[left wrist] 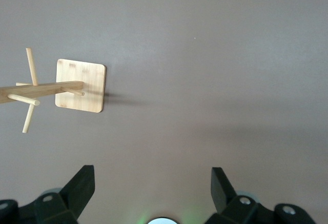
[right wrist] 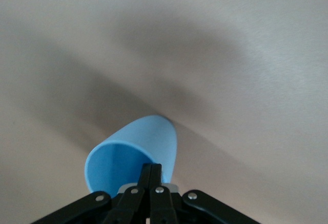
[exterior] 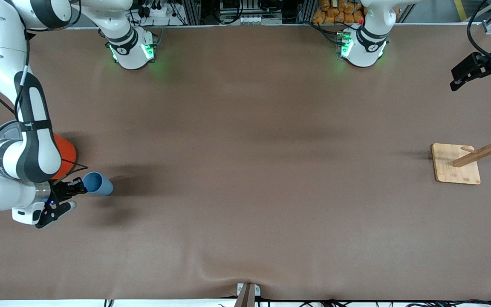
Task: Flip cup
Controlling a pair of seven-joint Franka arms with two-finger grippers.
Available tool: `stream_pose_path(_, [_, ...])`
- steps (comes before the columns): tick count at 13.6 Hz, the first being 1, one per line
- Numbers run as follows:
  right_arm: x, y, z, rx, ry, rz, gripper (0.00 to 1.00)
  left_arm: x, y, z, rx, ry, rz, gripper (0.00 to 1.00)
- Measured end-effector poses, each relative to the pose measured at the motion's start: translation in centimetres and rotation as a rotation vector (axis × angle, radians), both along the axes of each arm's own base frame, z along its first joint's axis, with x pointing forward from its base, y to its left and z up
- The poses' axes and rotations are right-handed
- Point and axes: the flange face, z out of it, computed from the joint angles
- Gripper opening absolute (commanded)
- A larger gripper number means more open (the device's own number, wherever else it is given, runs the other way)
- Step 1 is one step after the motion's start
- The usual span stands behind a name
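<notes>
Just one cup (exterior: pixel 98 183), one can (exterior: pixel 65 155).

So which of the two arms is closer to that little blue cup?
The right. Its end effector is shut on the rim of the cup, which stands upright. The left end effector waits open over the table's other end, near the wooden rack.

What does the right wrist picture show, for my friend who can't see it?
The right hand is shut on the rim of a light blue cup, one finger inside its mouth. The cup stands upright, its base touching the brown table.
</notes>
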Motion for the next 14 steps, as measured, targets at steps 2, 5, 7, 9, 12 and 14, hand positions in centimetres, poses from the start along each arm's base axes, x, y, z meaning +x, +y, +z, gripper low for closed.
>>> stream_pose_path(2, [-0.07, -0.01, -0.05, 0.007, 0.002, 0.025, 0.00, 0.00, 0.05, 0.04, 0.000, -0.001, 0.001, 1.00])
stream_pose_path(5, [0.01, -0.04, -0.06, 0.012, -0.008, 0.047, 0.00, 0.11, 0.11, -0.11, -0.001, 0.002, 0.002, 1.00])
stream_pose_path(7, [0.11, -0.07, -0.06, 0.011, -0.017, 0.049, 0.00, 0.32, 0.19, -0.29, -0.002, 0.005, 0.003, 1.00])
stream_pose_path(9, [0.13, -0.09, -0.07, 0.011, -0.018, 0.049, 0.00, 0.44, 0.25, -0.33, -0.002, 0.006, 0.003, 1.00])
stream_pose_path(12, [0.16, -0.11, -0.07, 0.010, -0.021, 0.049, 0.00, 0.46, 0.28, -0.26, -0.002, 0.005, 0.000, 1.00])
stream_pose_path(14, [0.35, -0.15, -0.11, 0.006, -0.040, 0.047, 0.00, 0.48, 0.48, -0.26, -0.002, 0.005, -0.010, 1.00])
